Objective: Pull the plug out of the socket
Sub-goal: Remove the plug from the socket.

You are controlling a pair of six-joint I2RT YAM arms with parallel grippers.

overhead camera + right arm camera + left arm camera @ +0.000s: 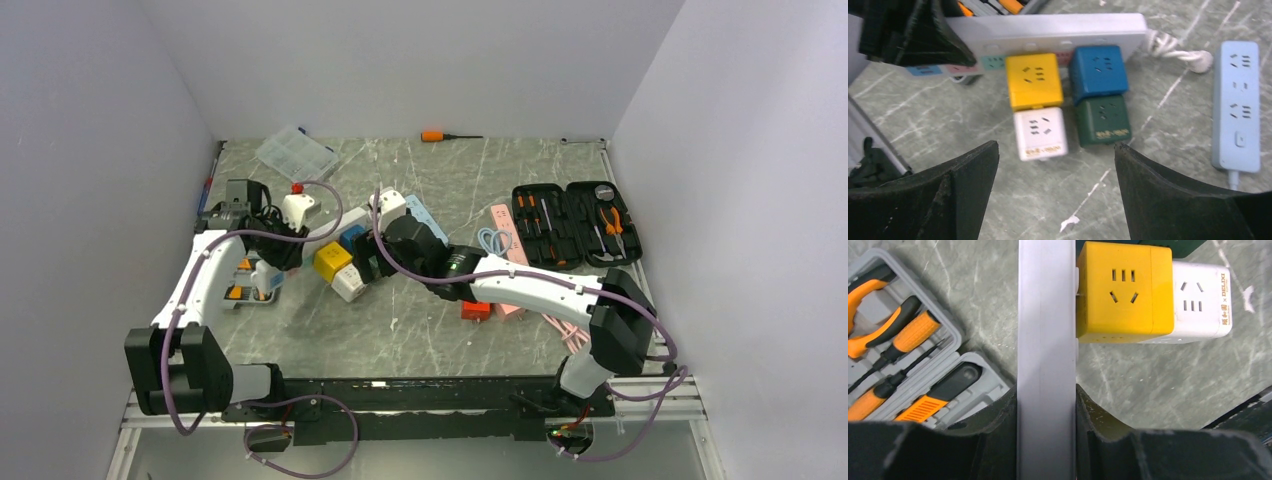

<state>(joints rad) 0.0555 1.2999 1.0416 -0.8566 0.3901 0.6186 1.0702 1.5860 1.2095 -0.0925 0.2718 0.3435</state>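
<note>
A long white power strip is held up off the table in my left gripper, with cube adapters plugged into its side. A yellow cube carries a white cube. A blue cube carries a dark green cube. My left gripper is shut across the white strip, just beside the yellow cube. My right gripper is open and empty, hovering just short of the white and green cubes. In the top view the right gripper sits over the cube cluster next to the yellow cube.
A grey tool case with orange-handled tools lies beside the left gripper. A light blue power strip lies right of the cubes. A pink strip, a black tool case, a clear organiser box and an orange screwdriver lie further off.
</note>
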